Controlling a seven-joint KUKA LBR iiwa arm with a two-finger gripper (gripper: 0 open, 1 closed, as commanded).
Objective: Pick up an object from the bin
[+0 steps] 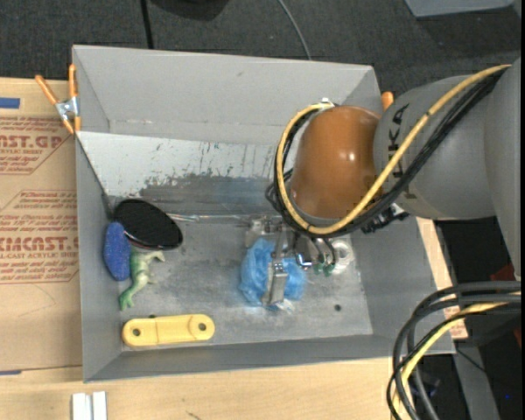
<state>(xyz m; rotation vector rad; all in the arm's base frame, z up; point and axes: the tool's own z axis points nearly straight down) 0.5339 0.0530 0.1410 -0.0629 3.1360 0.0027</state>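
While the arm (459, 147) is reaching in from the right with its orange-covered wrist (332, 164) bending downward, the gripper (279, 284) is sitting down on a crumpled light-blue thing (256, 274) lying right of the bin's (227, 86) middle; whether it is open or gripping, I cannot tell.

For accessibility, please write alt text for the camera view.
The gripper is over a crumpled light-blue thing in the grey bin. At left lie a black oval disc, a dark-blue oblong, a green toy and a yellow bar.
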